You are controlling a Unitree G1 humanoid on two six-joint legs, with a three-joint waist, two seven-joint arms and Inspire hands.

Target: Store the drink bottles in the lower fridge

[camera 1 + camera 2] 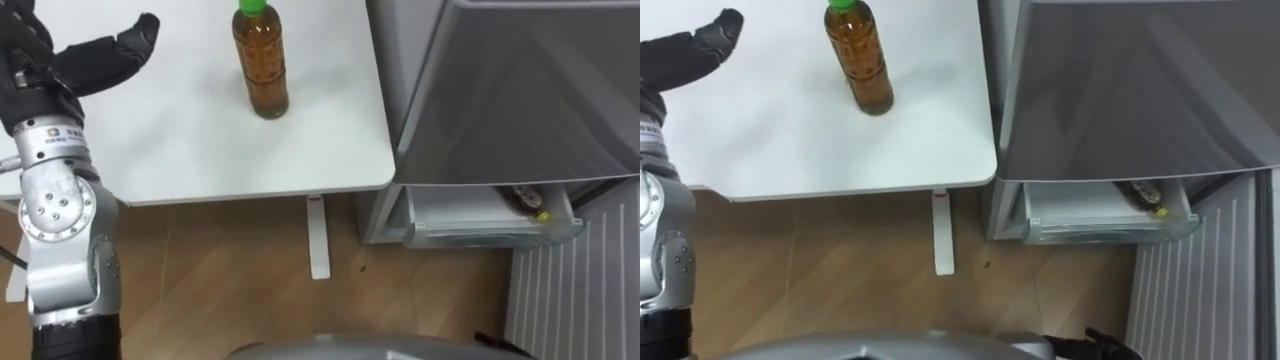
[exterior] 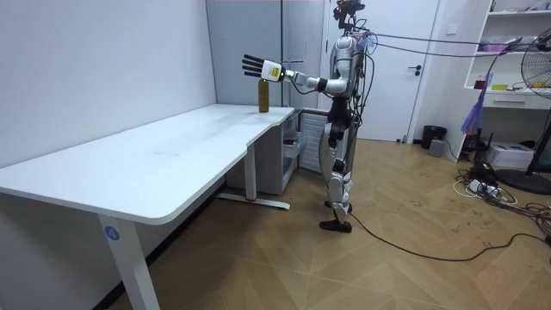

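A bottle of amber drink (image 1: 262,65) with a green cap stands upright on the white table (image 1: 200,140), near its right end. My left hand (image 1: 60,62) hovers over the table to the left of the bottle, open, its fingers straight and a gap between it and the bottle. In the room view the left hand (image 2: 258,66) is stretched out just above the bottle (image 2: 263,95). To the right, the grey fridge (image 1: 520,90) has its lower drawer (image 1: 470,225) pulled out. A dark bottle with a yellow cap (image 1: 528,203) lies in the drawer.
I stand at the table's end, beside the fridge. A white ribbed panel (image 1: 570,295) juts out at the lower right beside the drawer. The table's white leg (image 1: 317,235) stands on the wooden floor below the table edge.
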